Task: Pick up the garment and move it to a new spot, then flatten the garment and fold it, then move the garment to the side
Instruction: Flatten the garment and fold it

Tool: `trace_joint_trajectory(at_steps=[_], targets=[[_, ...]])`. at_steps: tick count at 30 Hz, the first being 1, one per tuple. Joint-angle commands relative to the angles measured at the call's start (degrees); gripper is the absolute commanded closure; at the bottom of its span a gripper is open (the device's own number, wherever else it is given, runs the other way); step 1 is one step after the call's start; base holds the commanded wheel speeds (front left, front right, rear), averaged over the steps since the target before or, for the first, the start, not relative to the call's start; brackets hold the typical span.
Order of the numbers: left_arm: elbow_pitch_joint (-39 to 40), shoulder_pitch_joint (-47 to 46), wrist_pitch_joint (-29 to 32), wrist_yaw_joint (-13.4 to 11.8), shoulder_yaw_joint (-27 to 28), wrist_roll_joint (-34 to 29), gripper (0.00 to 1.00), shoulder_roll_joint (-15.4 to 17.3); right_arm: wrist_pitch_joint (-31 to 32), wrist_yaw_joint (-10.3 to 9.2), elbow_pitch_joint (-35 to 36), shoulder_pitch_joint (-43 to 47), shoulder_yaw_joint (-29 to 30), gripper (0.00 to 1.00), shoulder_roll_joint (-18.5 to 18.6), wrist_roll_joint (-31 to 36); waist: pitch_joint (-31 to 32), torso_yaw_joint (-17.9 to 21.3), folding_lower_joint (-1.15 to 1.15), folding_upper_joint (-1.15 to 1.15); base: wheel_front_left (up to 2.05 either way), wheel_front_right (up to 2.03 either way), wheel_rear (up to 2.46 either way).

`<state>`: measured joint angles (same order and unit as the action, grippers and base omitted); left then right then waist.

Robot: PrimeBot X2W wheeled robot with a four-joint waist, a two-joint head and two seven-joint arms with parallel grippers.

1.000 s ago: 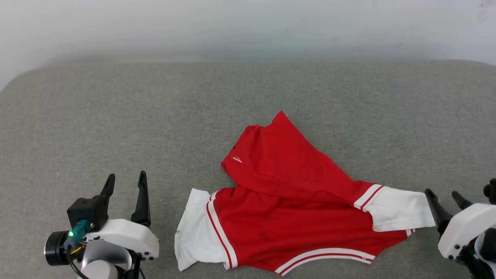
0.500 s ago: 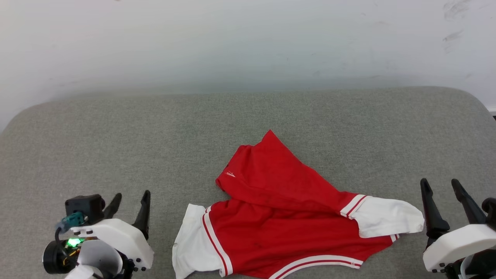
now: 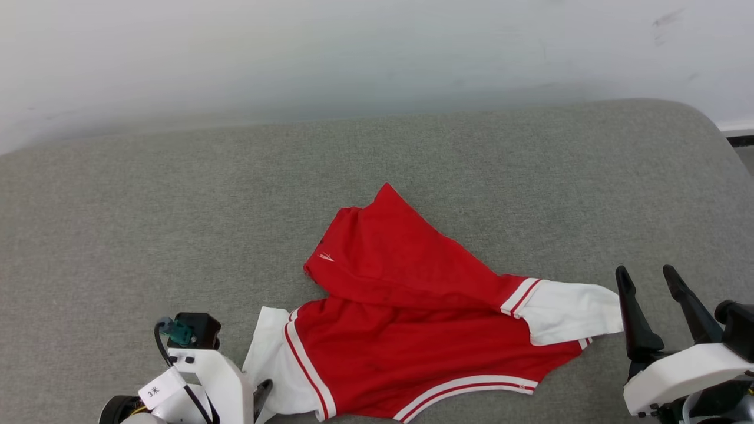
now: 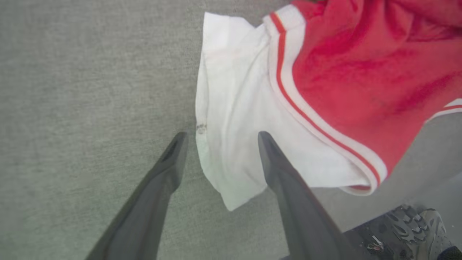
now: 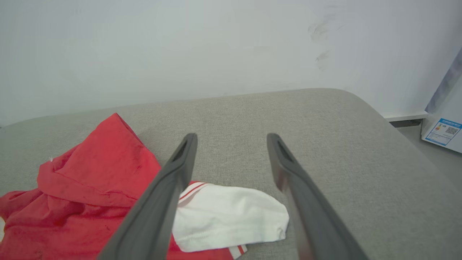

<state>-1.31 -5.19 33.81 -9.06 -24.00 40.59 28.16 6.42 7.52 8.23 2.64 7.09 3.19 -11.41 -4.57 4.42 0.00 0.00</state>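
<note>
The garment (image 3: 412,306) lies crumpled on the grey padded surface (image 3: 147,206), red body in the middle and a white sleeve at each end. My left gripper (image 4: 221,139) hangs open just above the left white sleeve (image 4: 234,108), its fingertips straddling the sleeve's outer edge. Its white wrist (image 3: 206,377) sits at the bottom left of the head view. My right gripper (image 3: 648,281) is open and empty, fingers pointing forward, right beside the end of the right white sleeve (image 3: 571,312). That sleeve (image 5: 231,213) lies below and to the left of the right fingers (image 5: 180,162).
A pale wall (image 3: 377,53) rises behind the padded surface, whose rounded right edge (image 3: 716,135) drops to the floor. A white box with a blue label (image 5: 444,133) stands past that edge. A dark patterned object (image 4: 415,227) lies on the floor below the near edge.
The head view has shifted. My left gripper has swung right and tipped down over the left white sleeve. The right gripper stays open beside the right sleeve.
</note>
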Motion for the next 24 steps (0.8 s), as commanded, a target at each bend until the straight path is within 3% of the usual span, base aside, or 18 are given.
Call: trace_joint_trajectory(at_steps=[1,9,10,11,12,14,24], targets=[[-1.1,-0.3,1.2,-0.3,-0.5,0.1,0.0,0.2,-0.3,-0.06,-0.1,-0.2,-0.2,0.0,-0.3,-0.4,-0.8,0.9,0.0,0.0,0.0,0.0,0.0],[-6.8,-1.5,6.2,1.3,-4.0,1.0,0.0,-1.2,-0.8,-0.06,-2.1,-1.5,-0.1,0.0,-0.4,-2.1,-3.2,1.6,0.0,0.0,0.0,0.0,0.0],[-7.4,-1.6,6.7,1.7,-4.6,0.9,0.53,-1.5,-0.5,-0.06,-2.4,-1.6,0.4,0.0,-0.4,-2.3,-3.4,1.7,0.0,0.0,0.0,0.0,0.0],[-7.9,-1.9,6.7,2.0,-4.9,1.3,0.82,-2.0,-0.2,-0.06,-2.8,-1.8,0.8,0.0,-0.4,-2.5,-3.5,1.7,0.0,0.0,0.0,0.0,0.0],[-8.3,-2.1,6.7,2.2,-5.2,1.3,1.0,-2.3,0.2,-0.06,-3.2,-1.9,1.3,0.0,-0.4,-2.9,-3.4,1.8,0.0,0.0,0.0,0.0,0.0],[-8.4,-2.1,6.9,2.4,-5.6,1.4,1.0,-2.7,2.4,-0.06,-4.9,-1.5,2.5,0.0,0.0,-3.9,-3.2,1.8,0.0,0.0,0.0,0.0,0.0],[-1.7,-4.3,1.2,2.1,-3.1,-1.0,1.0,-0.3,16.5,-0.05,-14.8,-1.5,6.5,0.0,8.5,-11.4,-3.2,0.2,0.0,0.0,0.0,0.0,0.0]])
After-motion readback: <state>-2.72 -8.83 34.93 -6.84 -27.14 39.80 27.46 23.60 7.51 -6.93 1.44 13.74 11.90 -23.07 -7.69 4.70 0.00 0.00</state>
